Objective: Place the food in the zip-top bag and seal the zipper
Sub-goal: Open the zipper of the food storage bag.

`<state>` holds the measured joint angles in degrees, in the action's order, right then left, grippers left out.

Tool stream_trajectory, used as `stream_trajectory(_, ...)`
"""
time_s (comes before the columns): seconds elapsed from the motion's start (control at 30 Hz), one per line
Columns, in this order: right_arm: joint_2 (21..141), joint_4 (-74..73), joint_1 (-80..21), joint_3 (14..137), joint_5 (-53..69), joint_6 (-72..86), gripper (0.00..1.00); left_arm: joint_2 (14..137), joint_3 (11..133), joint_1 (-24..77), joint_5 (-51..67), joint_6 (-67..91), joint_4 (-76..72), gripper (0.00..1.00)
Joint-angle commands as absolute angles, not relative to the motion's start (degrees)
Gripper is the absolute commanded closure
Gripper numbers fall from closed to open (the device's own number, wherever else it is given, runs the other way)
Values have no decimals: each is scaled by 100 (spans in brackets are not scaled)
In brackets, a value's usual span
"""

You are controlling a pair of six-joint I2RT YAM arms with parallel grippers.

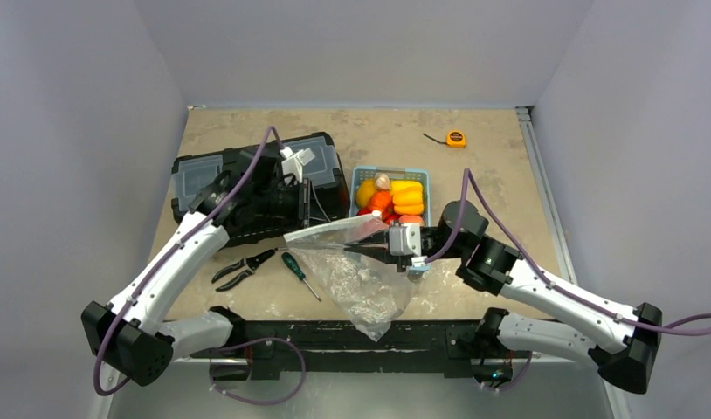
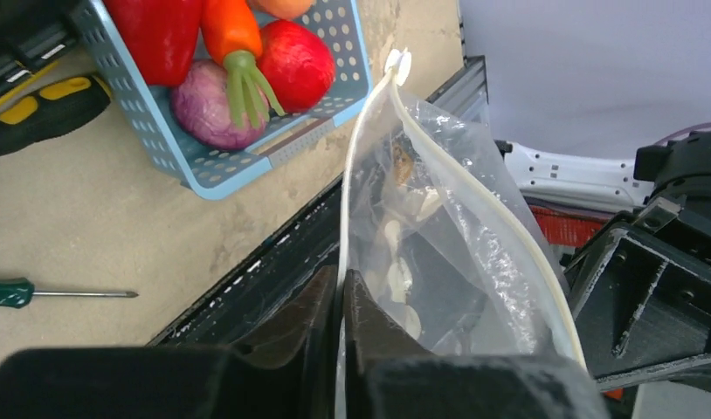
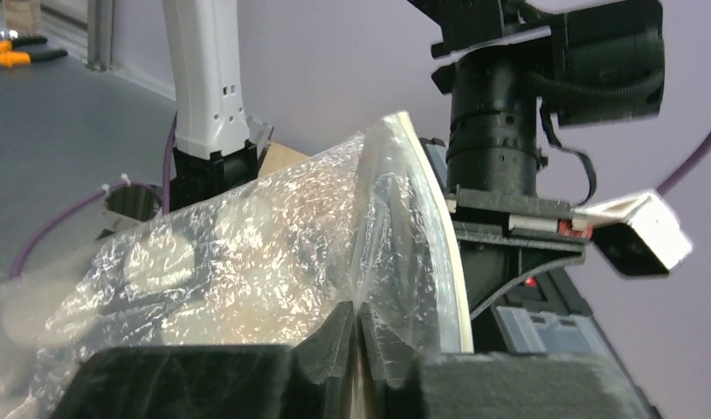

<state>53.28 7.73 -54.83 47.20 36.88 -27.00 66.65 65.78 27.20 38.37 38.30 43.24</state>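
Your left gripper pinched the zipper, your right gripper the film, of one zip-top bag held up over the bench's middle; food filled one blue basket.

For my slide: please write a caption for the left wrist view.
The left gripper pinches the zip-top bag at its zipper; the food lies in the blue basket.

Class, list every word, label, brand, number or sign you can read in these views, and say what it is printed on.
No text can be read in any view.
The yellow tape measure: any marking is too small to read.
The black toolbox: no legible label.
The zip-top bag: pale dots only, no print seen.
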Motion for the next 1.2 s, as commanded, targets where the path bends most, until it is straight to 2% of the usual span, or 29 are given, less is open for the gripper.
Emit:
stream_trajectory(0.0, 5220, 1082, -5555, 4800, 3006, -2247, 69, 6206, 7001, 2733, 3293, 3560, 3989, 100)
stream_trajectory(0.03, 5137, 1245, -5552, 4671, 2697, -1954, 27, 6099, 7087, 2745, 3049, 3571, 3868, 100)
stream_trajectory(0.07, 5020, 1387, -5554, 4503, 2371, -1718, 4, 6003, 7148, 2747, 2903, 3620, 3608, 100)
stream_trajectory(0.1, 4889, 1485, -5555, 4356, 1985, -1474, 2, 5927, 7180, 2761, 2801, 3683, 3278, 100)
stream_trajectory(0.23, 4368, 1356, -5550, 4161, -464, 480, 1, 5946, 7394, 3189, 2005, 3921, 2344, 100)
stream_trajectory(0.3, 4207, 627, -5547, 4355, -1723, 1489, 1, 6035, 7610, 3673, 1060, 3744, 2258, 100)
stream_trajectory(0.43, 4094, -1231, -5544, 4869, -3338, 3209, 1, 6166, 7663, 4603, -995, 3086, 1721, 100)
stream_trajectory(0.63, 4399, -2656, -5548, 5700, -3311, 4417, 1, 6695, 7650, 5787, -2724, 1818, 820, 100)
stream_trajectory(0.8, 5242, -3803, -5550, 7147, -3283, 4482, 1, 7173, 7711, 6364, -3383, 1396, 547, 100)
stream_trajectory(0.97, 5464, -3851, -5544, 7289, -3475, 4605, 1, 7552, 7933, 6688, -3792, 1367, 544, 100)
stream_trajectory(1.0, 5436, -3794, -5541, 7218, -3496, 4680, 5, 7634, 7993, 6748, -3898, 1356, 579, 100)
stream_trajectory(1.13, 5327, -3793, -5547, 6916, -3811, 5102, 40, 7853, 8197, 6866, -4302, 1498, 776, 100)
stream_trajectory(1.17, 5338, -3852, -5546, 6860, -3901, 5148, 43, 7885, 8212, 6872, -4351, 1563, 815, 100)
